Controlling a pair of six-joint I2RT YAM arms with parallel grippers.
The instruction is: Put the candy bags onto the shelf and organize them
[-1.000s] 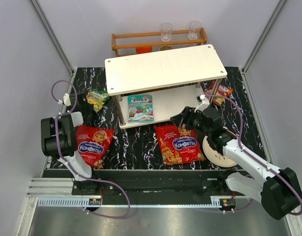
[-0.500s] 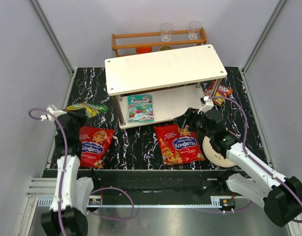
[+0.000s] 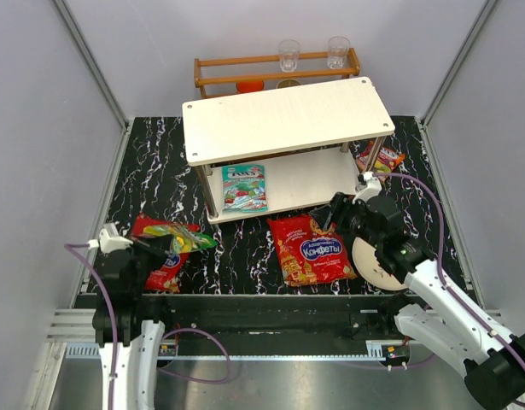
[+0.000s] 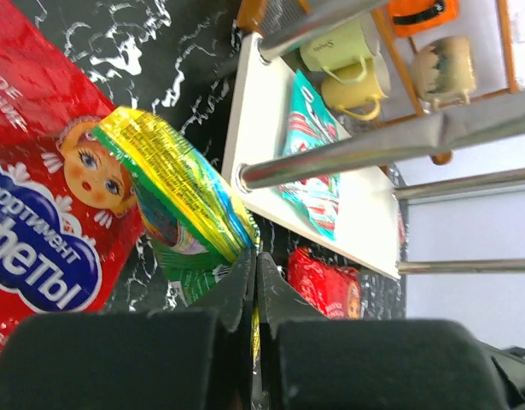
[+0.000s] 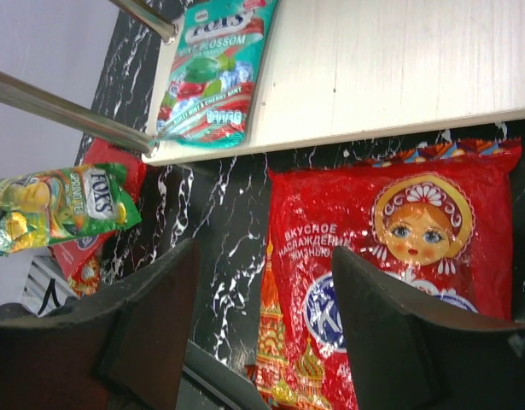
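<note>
- The small green-yellow glossy candy bag point(image 3: 178, 239) is held off the black marbled counter point(image 3: 245, 243), out in front of the left end of the white two-tier shelf point(image 3: 288, 120) and well short of it.
- It is pinched by one edge in the left end effector point(image 4: 255, 265), whose jaws are pressed together on the thin seam, so the bag hangs out sideways.
- Beneath it, a large red doll-printed bag point(image 3: 162, 266) lies flat on the counter.
- A small teal bag point(image 3: 244, 188) is already laid on the shelf's lower tier, near the front left post.
- A second large red doll-printed bag point(image 3: 312, 249) lies just in front of the shelf. The right end effector point(image 5: 264, 256) hovers over it with jaws apart and nothing between them.
- A small red-orange bag point(image 3: 378, 158) rests at the shelf's right end, beside a post.
- Risk: the seam grip is slight and the plastic slick, so the bag could be shed on the way to the shelf.
- Risk: the dangling bag could be snagged on the front left post or the upper board's edge, or the teal bag could be shoved aside on entry.
</note>
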